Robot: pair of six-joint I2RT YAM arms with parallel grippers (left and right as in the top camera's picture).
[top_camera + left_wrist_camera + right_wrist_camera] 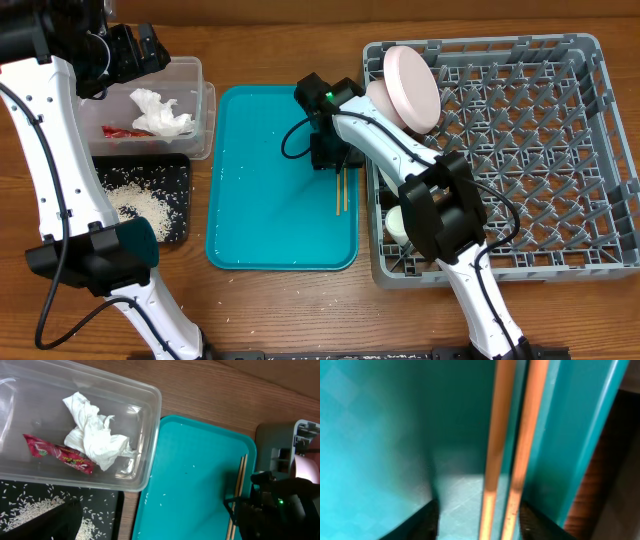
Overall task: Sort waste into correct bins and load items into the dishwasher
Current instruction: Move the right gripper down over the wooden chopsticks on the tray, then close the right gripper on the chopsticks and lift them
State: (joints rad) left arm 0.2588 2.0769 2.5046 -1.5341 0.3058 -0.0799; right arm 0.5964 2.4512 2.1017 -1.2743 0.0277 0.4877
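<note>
Two wooden chopsticks (pixel 342 190) lie side by side along the right edge of the teal tray (pixel 260 200). My right gripper (pixel 326 150) is low over their far end. In the right wrist view its fingers (pixel 482 522) are open, with both chopsticks (pixel 512 435) between them. My left gripper (pixel 145 48) is open and empty above the clear tub (pixel 205 105). The tub holds crumpled tissue (pixel 95 435) and the red wrapper (pixel 60 452). Rice (pixel 140 205) lies in the black tray (pixel 180 170). The plate (pixel 412 85) and a bowl (pixel 383 100) stand in the grey rack (pixel 600 150).
A small white dish (pixel 396 222) sits at the rack's front left corner, beside my right arm. A few rice grains (pixel 162 495) are scattered on the teal tray. The rack's wall stands close to the right of the chopsticks.
</note>
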